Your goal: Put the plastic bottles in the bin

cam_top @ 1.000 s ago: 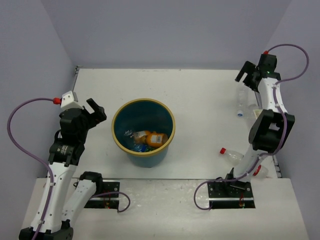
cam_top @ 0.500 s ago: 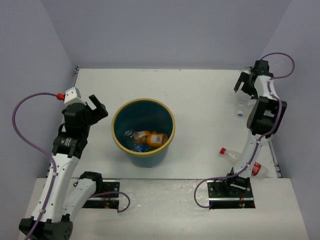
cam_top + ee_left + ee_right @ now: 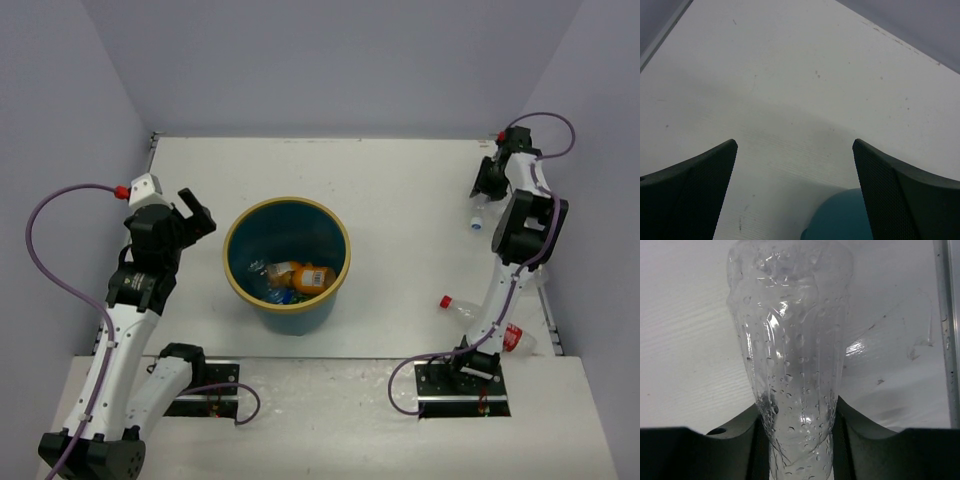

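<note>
Step in hand: the pick-up of one more bottle, judged from the right arm reaching out far right of the bin and a grip just made there.
Right gripper [image 3: 487, 182]: well to the right of the bin and beyond it, low over the table [image 3: 400, 200]; its jaws pinch the clear bottle [image 3: 795, 340] from both sides.
Clear bottle: lying on the table far right of the bin, label-less and beaded with droplets, its thin wall creased inward where the fingers [image 3: 715, 450] press; lift-off cannot be told.
Left gripper [image 3: 190, 220]: just left of the bin, above the table, jaws spread wide and holding nothing; its own camera shows bare table and a sliver of teal wall.
Bin [image 3: 237, 285]: upright at mid-table, between the two arms.
Already inside the bin: an orange-labelled bottle [image 3: 312, 276] and at least one clear one beside it; the exact count cannot be told.
Left outside the bin: a red-capped bottle [image 3: 458, 307] to its right and nearer the arms, with a red label.
Progress: judged partway, with two bottles to go.
Next move calls for: a straight lift, then a carry leftward until the bottle hangs over the bin's mouth, then release.
Watch for: the soft, wet wall may buckle or slip in the pinch.
</note>
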Motion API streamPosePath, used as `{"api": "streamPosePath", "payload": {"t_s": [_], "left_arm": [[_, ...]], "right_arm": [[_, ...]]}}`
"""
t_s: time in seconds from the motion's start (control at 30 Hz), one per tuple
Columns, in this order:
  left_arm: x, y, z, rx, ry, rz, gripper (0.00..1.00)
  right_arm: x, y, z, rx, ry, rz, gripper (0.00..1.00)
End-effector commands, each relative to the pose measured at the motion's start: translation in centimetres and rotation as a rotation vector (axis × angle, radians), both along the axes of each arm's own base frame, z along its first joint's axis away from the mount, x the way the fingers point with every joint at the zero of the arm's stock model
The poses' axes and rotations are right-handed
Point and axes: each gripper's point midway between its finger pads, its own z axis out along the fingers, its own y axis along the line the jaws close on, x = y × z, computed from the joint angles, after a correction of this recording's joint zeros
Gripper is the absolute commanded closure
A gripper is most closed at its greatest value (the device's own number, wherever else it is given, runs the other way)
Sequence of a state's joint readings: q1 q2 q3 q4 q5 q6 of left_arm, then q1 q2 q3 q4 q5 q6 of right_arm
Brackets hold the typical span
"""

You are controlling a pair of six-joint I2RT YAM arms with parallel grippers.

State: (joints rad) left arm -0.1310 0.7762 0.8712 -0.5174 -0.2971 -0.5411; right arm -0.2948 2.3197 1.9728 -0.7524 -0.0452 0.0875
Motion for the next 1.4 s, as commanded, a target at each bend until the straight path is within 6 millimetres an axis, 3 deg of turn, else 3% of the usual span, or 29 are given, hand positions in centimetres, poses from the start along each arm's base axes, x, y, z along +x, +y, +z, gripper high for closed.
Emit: {"api": "streamPosePath", "payload": {"t_s": [0.0, 0.1, 0.2, 0.3, 0.47, 0.53, 0.6, 0.67, 0.7, 0.8, 0.93, 0.97, 1.03, 1.07, 1.17, 1.3, 1.37], "left_arm": [[0.3, 0.2, 1.1, -0.023, -0.046, 0.024, 0.00], [-0.1, 0.2, 1.1, -0.031, -0.042, 0.025, 0.00], [-0.5, -0.2, 1.5, -0.042, -0.048, 0.004, 0.00], [-1.3, -0.3, 2.0, -0.039, -0.050, -0.013, 0.00], [-2.9, 0.2, 2.7, -0.025, -0.073, -0.004, 0.00], [-3.2, 0.6, 2.9, -0.012, -0.079, 0.010, 0.00], [-3.6, 0.9, 3.2, 0.001, -0.082, 0.015, 0.00], [-3.8, 1.0, 3.6, 0.011, -0.086, 0.013, 0.00], [-3.8, 0.9, 3.9, 0.012, -0.091, 0.007, 0.00], [-3.9, 0.8, 3.9, 0.030, -0.079, -0.007, 0.00], [-4.1, 1.0, 3.6, 0.057, -0.059, -0.014, 0.00], [-4.0, 1.1, 3.7, 0.072, -0.062, -0.020, 0.00], [-3.8, 1.1, 3.5, 0.091, -0.059, -0.028, 0.00], [-3.7, 1.0, 3.2, 0.096, -0.049, -0.036, 0.00], [-3.4, 1.0, 2.5, 0.101, -0.034, -0.042, 0.00], [-3.2, 0.7, 2.1, 0.100, -0.021, -0.060, 0.00], [-3.2, 0.5, 1.7, 0.096, -0.017, -0.069, 0.00]], "right_arm": [[0.7, 3.3, 9.5, 0.093, -0.213, 0.121, 0.77], [0.4, 6.0, 14.6, 0.169, -0.338, 0.175, 0.78], [-1.2, 10.8, 20.0, 0.227, -0.461, 0.292, 0.78], [-3.7, 15.7, 26.0, 0.157, -0.562, 0.410, 0.78], [-10.1, 25.4, 34.9, 0.118, -0.796, 0.644, 0.77], [-14.0, 29.5, 37.3, 0.141, -0.887, 0.749, 0.76], [-16.3, 32.1, 39.2, 0.195, -0.985, 0.799, 0.75], [-19.7, 35.7, 39.9, 0.289, -1.051, 0.905, 0.74], [-21.6, 38.0, 39.1, 0.348, -1.036, 0.966, 0.74], [-25.3, 42.6, 39.1, 0.435, -1.061, 1.095, 0.73], [-27.8, 48.6, 37.0, 0.508, -1.009, 1.225, 0.67], [-27.3, 49.5, 35.9, 0.492, -0.989, 1.232, 0.67], [-26.6, 50.6, 34.5, 0.460, -0.960, 1.211, 0.67], [-26.3, 51.1, 33.8, 0.454, -0.934, 1.201, 0.62], [-26.2, 51.8, 32.3, 0.475, -0.882, 1.187, 0.43], [-26.8, 51.8, 31.7, 0.497, -0.876, 1.198, 0.01], [-26.1, 51.0, 31.7, 0.448, -0.883, 1.162, 0.01]]}}
